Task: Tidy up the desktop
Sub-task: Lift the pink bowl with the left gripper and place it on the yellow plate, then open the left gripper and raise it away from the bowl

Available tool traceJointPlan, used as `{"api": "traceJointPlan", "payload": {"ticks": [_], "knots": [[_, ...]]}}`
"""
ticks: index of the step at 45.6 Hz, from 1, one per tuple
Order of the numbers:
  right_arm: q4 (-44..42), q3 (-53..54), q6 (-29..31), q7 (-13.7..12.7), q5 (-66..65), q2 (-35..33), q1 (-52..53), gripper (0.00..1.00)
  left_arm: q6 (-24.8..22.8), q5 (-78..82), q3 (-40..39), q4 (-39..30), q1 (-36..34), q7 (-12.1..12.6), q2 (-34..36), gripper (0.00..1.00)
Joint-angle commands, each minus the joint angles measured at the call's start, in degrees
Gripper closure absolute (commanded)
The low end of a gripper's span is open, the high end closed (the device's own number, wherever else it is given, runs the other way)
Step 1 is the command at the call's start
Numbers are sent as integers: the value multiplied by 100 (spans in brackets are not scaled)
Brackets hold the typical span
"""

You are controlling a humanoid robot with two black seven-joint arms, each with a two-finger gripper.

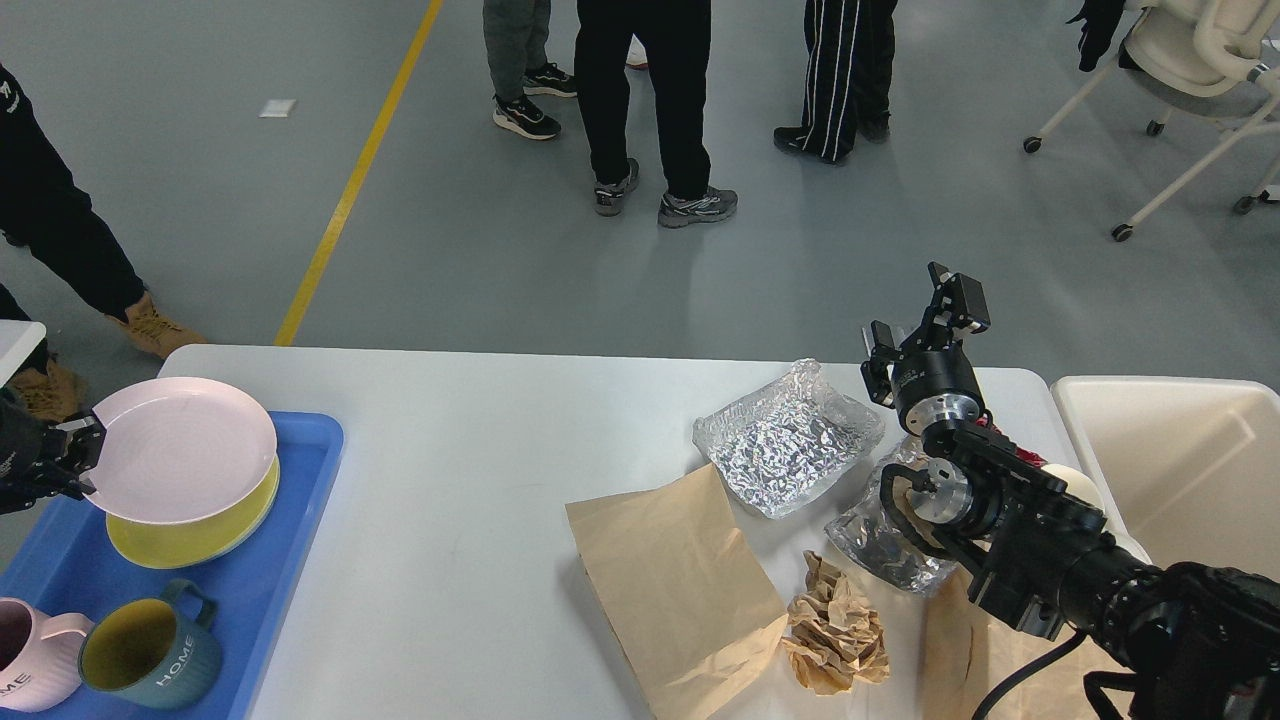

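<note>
The desktop [470,470] fills the lower middle of the head view, white and matte. At its left edge sits a blue tray [300,470] carrying a yellow plate [200,535] with a pink plate [180,450] over it, tilted a little. The left gripper [85,455] pinches the pink plate's left rim. In the tray's near corner stand a pink mug [25,655] and a teal mug [150,645].

Toward the right edge lie a foil sheet [785,440], a flat brown bag [670,580], a crumpled brown paper [835,635] and a clear wrapper [870,545].

The right gripper [925,320] is raised above the far right corner, fingers apart, holding nothing. A cream bin [1170,460] stands just beside the right edge.
</note>
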Motion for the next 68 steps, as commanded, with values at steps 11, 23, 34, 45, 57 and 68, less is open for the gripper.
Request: {"api": "traceJointPlan", "payload": {"ticks": [11,23,34,45,57,68], "knots": [[0,0,0,4,1,-5,0,0,38,11,-195,265,340,1,-121,100],[0,0,0,4,-7,3,0,0,47,11,-195,265,534,-7,-165,98],[0,0,0,4,-7,-5,0,0,266,28,-178,265,595,-7,-165,77],[0,0,0,4,1,3,0,0,1232,37,-178,265,657,10,-226,42],[0,0,0,-5,1,3,0,0,2603,28,-213,274,648,-78,-261,8],[0,0,0,-5,1,3,0,0,3334,2,-537,335,622,-227,-218,7]]}}
